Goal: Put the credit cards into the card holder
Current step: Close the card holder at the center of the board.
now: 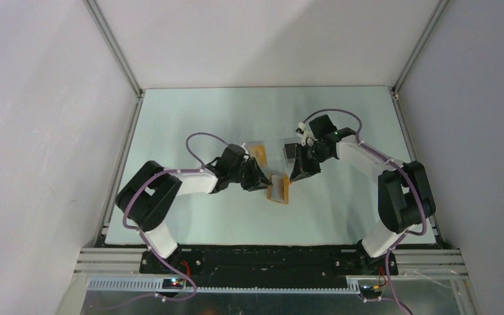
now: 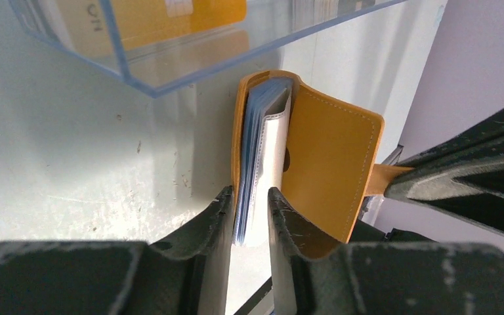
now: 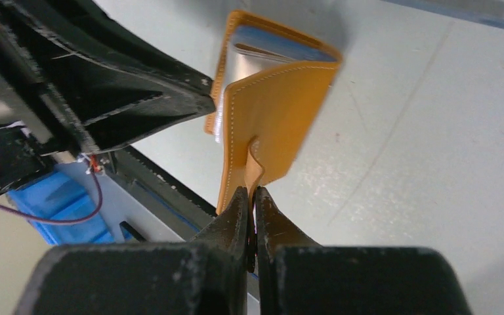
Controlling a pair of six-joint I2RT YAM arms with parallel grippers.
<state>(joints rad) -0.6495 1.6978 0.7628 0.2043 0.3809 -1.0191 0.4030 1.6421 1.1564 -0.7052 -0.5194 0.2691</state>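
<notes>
The orange card holder stands half open on the table between both grippers. My left gripper is shut on one orange cover and the stack of light blue and white inner sleeves. I cannot tell cards from sleeves in that stack. It sits left of the holder in the top view. My right gripper is shut on the clasp tab of the other cover and holds it away from the stack. In the top view it is right of the holder. An orange-yellow card lies in a clear tray.
Two clear plastic trays lie just behind the holder, one with an orange centre and one with a black centre. The clear tray's corner is close to the holder's spine. Metal frame rails border the table.
</notes>
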